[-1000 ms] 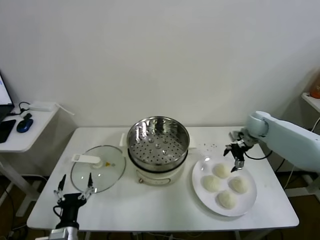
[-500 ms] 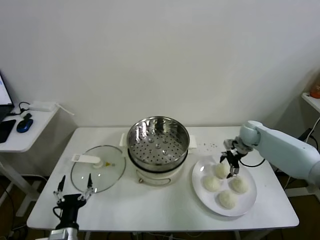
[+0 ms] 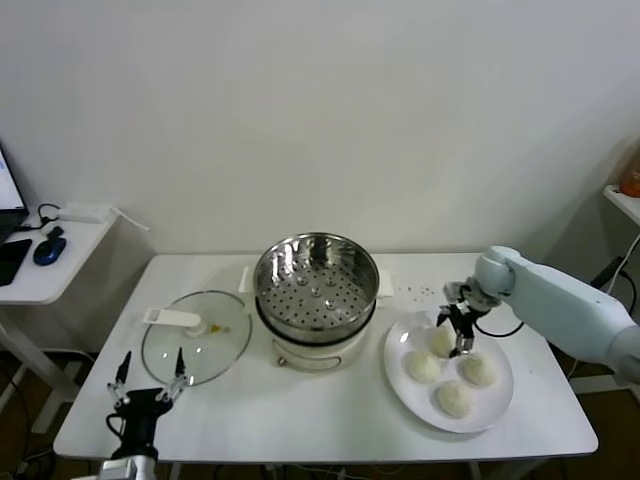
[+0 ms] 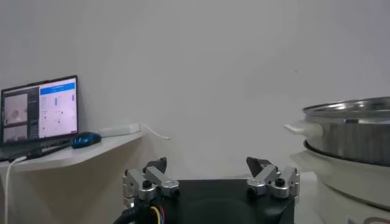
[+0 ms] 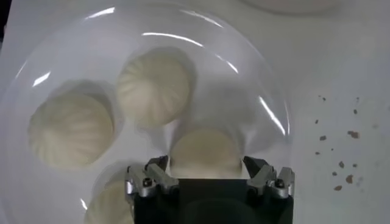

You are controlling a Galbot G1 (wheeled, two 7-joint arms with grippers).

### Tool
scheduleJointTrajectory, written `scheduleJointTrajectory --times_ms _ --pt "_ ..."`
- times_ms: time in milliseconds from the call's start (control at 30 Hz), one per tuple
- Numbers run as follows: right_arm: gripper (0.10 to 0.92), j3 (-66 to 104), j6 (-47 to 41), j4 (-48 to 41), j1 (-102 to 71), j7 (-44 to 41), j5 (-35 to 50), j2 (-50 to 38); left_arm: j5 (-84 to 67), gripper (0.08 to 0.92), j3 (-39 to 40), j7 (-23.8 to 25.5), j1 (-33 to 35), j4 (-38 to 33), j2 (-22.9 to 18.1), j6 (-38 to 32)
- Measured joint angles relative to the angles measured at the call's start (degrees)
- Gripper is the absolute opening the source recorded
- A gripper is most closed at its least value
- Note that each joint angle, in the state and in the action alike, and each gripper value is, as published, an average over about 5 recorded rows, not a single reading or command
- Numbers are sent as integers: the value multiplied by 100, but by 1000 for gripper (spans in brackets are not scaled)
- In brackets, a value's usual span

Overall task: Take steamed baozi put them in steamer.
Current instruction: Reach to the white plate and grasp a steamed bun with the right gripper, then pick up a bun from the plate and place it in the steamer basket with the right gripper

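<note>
Now your right gripper (image 3: 456, 330) hugs a bun (image 3: 442, 341) | fingers still open | steamer (image 3: 316, 283) sits to its left.

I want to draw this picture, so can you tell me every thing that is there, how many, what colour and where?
baozi: four, white, on the plate.
plate: one, white, table's right side.
steamer: one, shiny steel on a cream pot, table's middle, no buns inside.
glass lid: one, clear with white handle, lying left of the steamer.
table: one, white.
side desk: one, white, far left, carrying a blue mouse and a laptop.
right gripper: fingers around the rearmost bun on the plate.
left gripper: fingers open, at the table's front left edge.
</note>
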Motion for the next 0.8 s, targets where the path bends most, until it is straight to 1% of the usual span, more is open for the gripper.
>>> scheduleJointTrajectory --times_ms 467,800 --pt "707 114 16 59 -26 3 -22 -53 -2 823 8 -2 10 19 -8 0" --pt "710 59 90 373 234 -12 103 -221 -2 823 9 9 23 15 -12 5"
